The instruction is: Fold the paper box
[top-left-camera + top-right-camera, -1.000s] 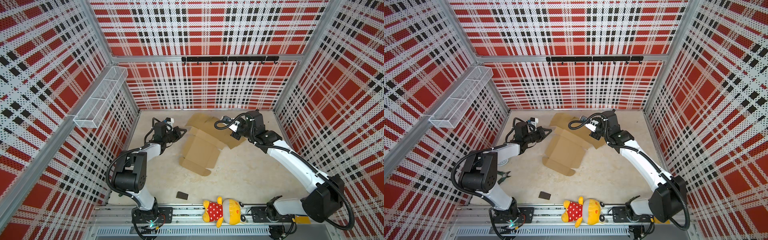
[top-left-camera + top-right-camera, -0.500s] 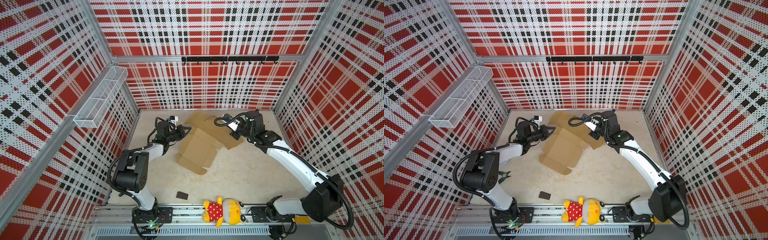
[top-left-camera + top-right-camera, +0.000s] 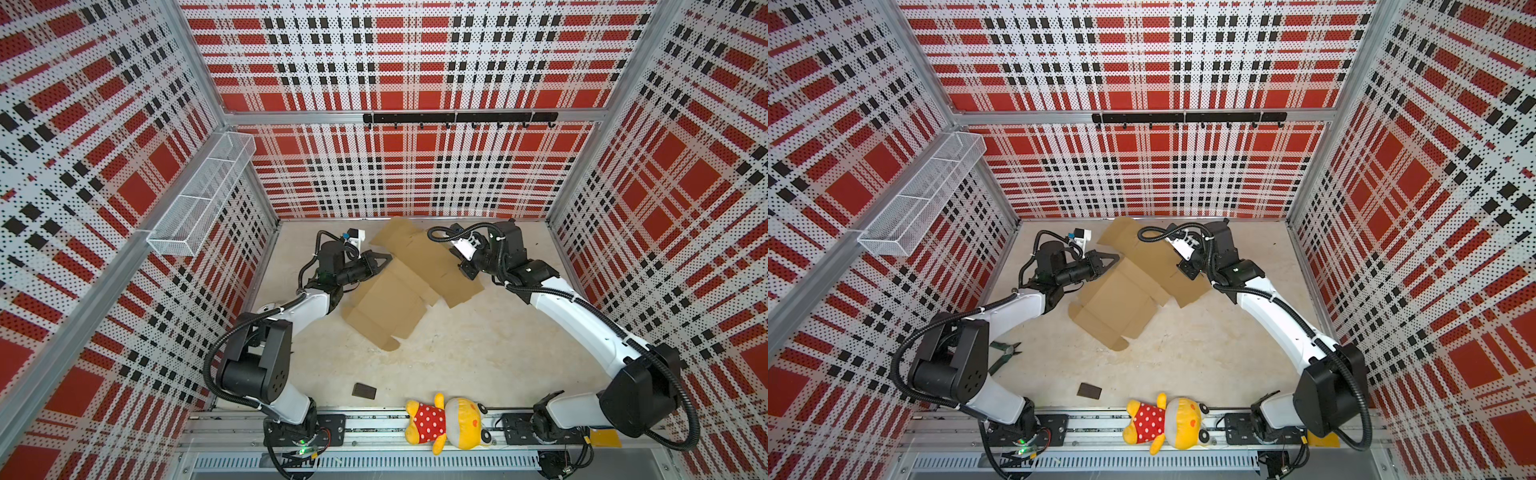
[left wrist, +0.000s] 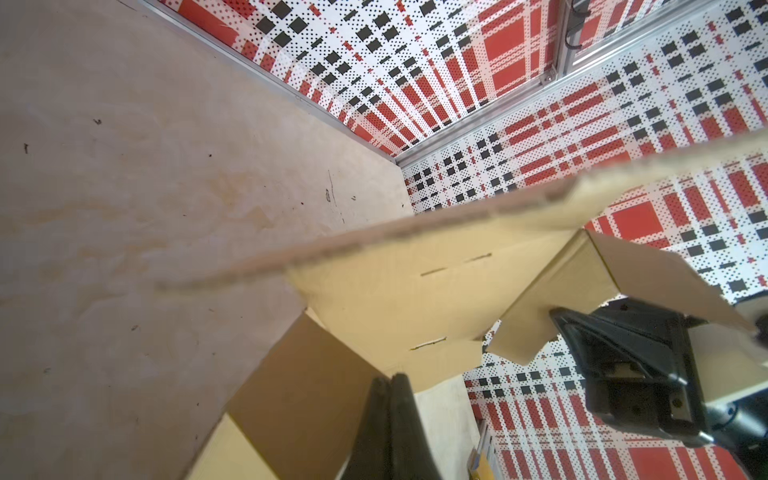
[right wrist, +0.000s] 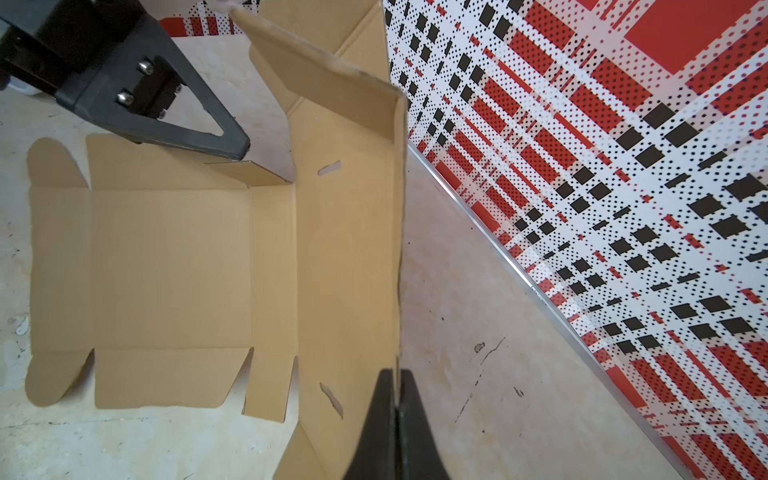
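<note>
The paper box [image 3: 390, 307] [image 3: 1121, 303] is a brown cardboard blank spread open at the back middle of the table. Its near panels lie flat, and its far panel [image 5: 349, 249] is bent upward. My right gripper [image 5: 395, 376] [image 3: 466, 272] is shut on the outer edge of that raised panel. My left gripper [image 3: 387, 258] [image 5: 243, 151] is shut with nothing between its fingers. Its tip rests against the edge of a side flap [image 5: 266, 166] on the blank's left. In the left wrist view the left gripper [image 4: 390, 380] sits over a cardboard flap [image 4: 307, 399].
A small dark brown block [image 3: 364, 390] and a yellow plush toy [image 3: 446, 424] lie near the front rail. Green pliers [image 3: 1005, 353] lie beside the left arm's base. A wire basket [image 3: 199, 199] hangs on the left wall, and a black hook rail [image 3: 457, 118] on the back wall.
My left gripper has risen and moved slightly right, its tip now by the blank's side flap. The blank's near end has shifted slightly left. The right gripper has hardly moved.
</note>
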### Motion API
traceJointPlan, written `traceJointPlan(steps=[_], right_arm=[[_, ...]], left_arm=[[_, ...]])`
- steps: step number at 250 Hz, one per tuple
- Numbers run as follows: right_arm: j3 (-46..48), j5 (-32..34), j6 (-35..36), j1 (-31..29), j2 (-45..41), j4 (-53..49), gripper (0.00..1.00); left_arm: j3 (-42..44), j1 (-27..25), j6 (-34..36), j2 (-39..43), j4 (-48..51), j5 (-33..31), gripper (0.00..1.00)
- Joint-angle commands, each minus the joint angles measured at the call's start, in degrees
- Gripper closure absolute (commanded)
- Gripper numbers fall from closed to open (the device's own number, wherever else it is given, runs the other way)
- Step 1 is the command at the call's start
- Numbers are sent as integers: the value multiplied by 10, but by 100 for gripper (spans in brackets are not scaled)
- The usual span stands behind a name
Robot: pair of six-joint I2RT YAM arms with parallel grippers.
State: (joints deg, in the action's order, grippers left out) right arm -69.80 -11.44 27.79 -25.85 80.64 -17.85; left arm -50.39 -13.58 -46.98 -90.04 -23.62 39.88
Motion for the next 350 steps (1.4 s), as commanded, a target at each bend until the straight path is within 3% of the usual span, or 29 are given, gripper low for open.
traceJointPlan(steps=[1,69,123,178,252,350], right_arm=[[0,-12,-30,1,1,44,99],[21,-13,-45,0,-5,52,99],[24,3,-63,0,-10,53,99],[54,-19,-81,-7,-33,89,100],[84,-38,-76,-16,-59,96,100],[81,-11,-92,-34,-61,97,100]], left_arm=[[-3,-4,47,12,54,-33,100],[-18,2,67,13,108,-64,100],[-17,35,1,46,106,-65,100],[-16,53,-101,9,71,-86,100],[-43,67,-155,-17,27,-72,100],[-68,66,-241,-69,18,-65,100]])
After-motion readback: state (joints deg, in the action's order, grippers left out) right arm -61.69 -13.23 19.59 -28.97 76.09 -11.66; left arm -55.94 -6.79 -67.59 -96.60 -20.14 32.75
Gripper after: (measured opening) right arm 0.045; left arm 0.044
